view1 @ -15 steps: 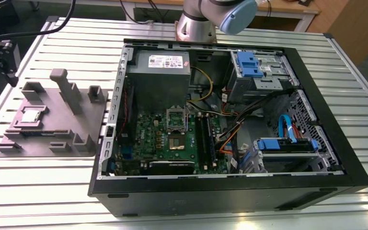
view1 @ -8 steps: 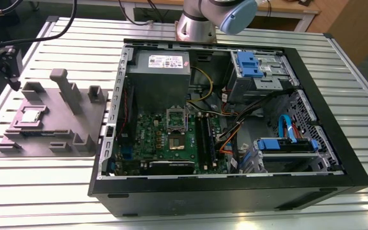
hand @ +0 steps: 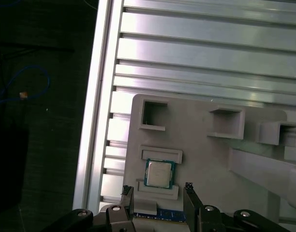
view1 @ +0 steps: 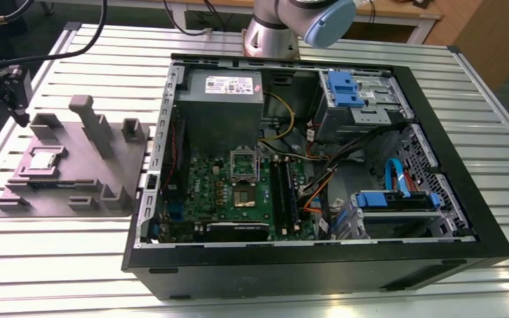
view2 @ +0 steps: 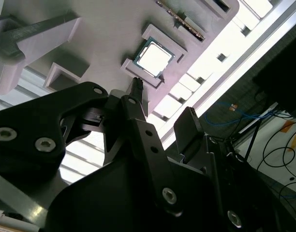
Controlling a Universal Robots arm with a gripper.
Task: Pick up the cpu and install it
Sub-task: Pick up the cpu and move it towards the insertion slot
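Slotted aluminium table (hand: 196,48) lay under me, bearing the grey fixture plate (hand: 206,154). My claw (hand: 157,189) hung partly open and empty. The cpu (hand: 159,173) sat in its recess on that plate, just below my claw, untouched.

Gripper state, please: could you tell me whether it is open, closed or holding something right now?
Gripper: open, holding nothing; the chip lies untouched in the grey holder.

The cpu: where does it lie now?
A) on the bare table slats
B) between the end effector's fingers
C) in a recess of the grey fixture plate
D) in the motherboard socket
C: the cpu lies flat in a recess of the grey fixture plate.
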